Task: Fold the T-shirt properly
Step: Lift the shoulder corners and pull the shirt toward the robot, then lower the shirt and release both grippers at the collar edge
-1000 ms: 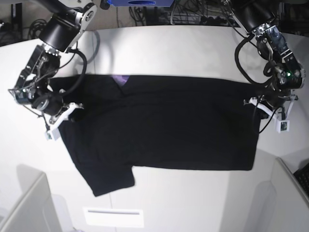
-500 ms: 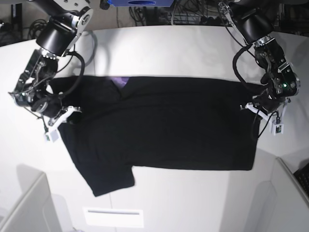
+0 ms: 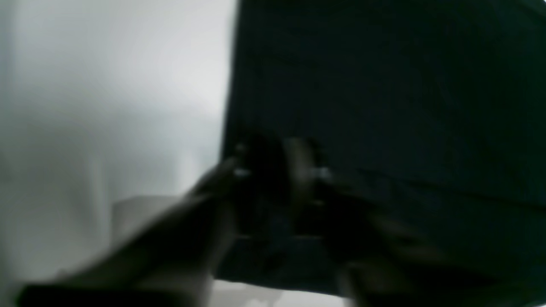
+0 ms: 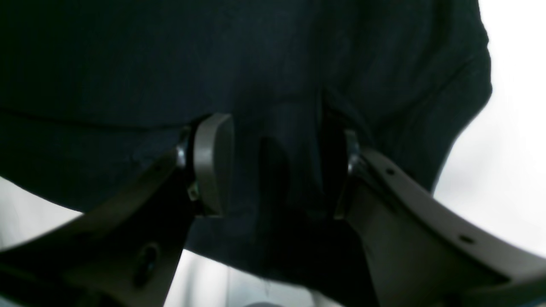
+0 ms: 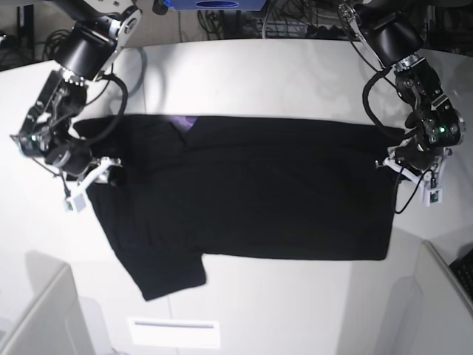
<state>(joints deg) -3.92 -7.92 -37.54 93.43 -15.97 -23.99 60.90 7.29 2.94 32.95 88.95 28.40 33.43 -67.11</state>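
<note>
A: Since a second ago both arms have drawn outward a little, and the fingers that were clamped on the cloth have let go. The T-shirt (image 5: pixel 251 192) has barely shifted.

B: Where does it lie?

A: Spread flat across the middle of the white surface (image 5: pixel 244 74), black side up, a sliver of purple at the collar, one sleeve pointing toward the near left corner.

B: Start at the left of the base view.

A: That is the right gripper (image 5: pixel 92 181), at the shirt's left edge by the shoulder. In its wrist view the fingers (image 4: pixel 211 164) stand spread, with a fold of black cloth lying loose between them, not pinched.

B: And across on the right?

A: The left gripper (image 5: pixel 415 176) sits just at the hem edge. Its wrist view is blurred; the fingers (image 3: pixel 298 166) look parted over the cloth's border, gripping nothing I can make out.
</note>
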